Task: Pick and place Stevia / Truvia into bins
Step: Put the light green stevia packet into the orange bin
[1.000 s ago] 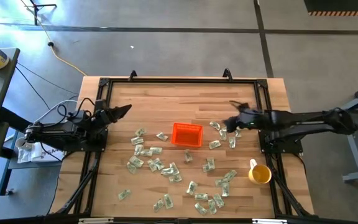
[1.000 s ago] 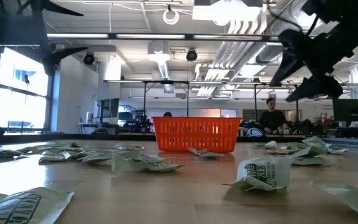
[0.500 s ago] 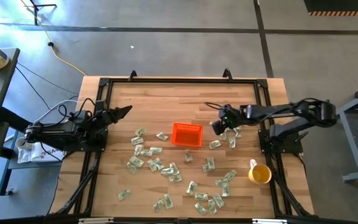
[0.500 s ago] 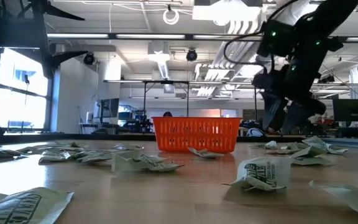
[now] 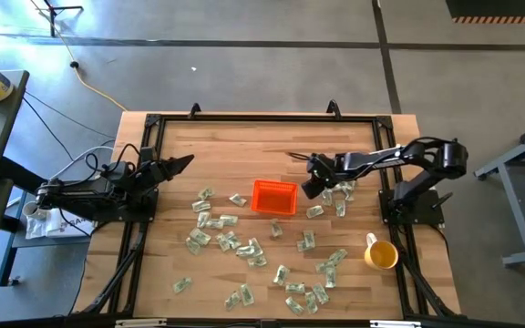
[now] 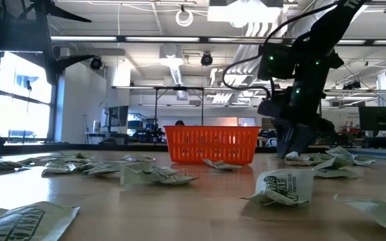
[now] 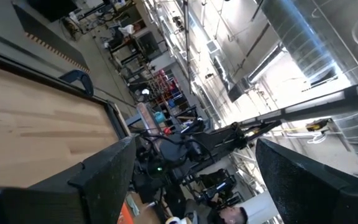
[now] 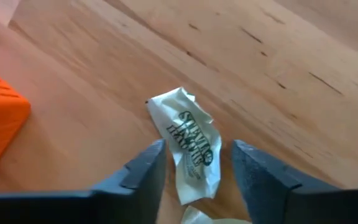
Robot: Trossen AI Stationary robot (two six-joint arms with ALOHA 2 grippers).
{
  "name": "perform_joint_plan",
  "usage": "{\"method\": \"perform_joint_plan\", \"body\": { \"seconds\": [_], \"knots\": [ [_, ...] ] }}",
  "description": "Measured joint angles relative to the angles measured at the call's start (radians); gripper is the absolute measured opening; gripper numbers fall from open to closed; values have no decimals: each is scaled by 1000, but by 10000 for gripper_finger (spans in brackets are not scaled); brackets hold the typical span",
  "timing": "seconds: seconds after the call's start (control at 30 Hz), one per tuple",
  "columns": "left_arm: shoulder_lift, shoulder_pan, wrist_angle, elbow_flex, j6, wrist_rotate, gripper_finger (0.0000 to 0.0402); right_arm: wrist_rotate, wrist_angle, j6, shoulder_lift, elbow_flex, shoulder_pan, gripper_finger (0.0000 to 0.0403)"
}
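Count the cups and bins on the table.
2: one orange bin mid-table, left of the right gripper; one yellow cup near the table's right edge.

a yellow cup (image 5: 381, 254) stands on the wooden table (image 5: 244, 150).

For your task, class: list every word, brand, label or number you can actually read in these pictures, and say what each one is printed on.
"STEVIA": on the sachet between the right gripper fingers; its smaller print is unreadable.
Print on the near sachet in the low view: too blurred to read.
Other sachets: too small.
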Motion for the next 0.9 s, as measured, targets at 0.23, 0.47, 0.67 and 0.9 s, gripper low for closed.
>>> {"method": "perform_joint_plan", "body": {
  "seconds": [0.23, 0.47, 0.67, 0.9],
  "knots": [
    [0, 0, -2, 0, 0, 0, 365, 7, 4, 0, 4, 2, -1, 77],
    [0, 0, -8, 0, 0, 0, 365, -13, 4, -21, 4, 1, -1, 7],
    [0, 0, -19, 0, 0, 0, 365, -47, -4, -17, -21, -4, 11, 5],
    [0, 0, -18, 0, 0, 0, 365, -26, 18, 29, -169, -4, 19, 3]
  ]
}}
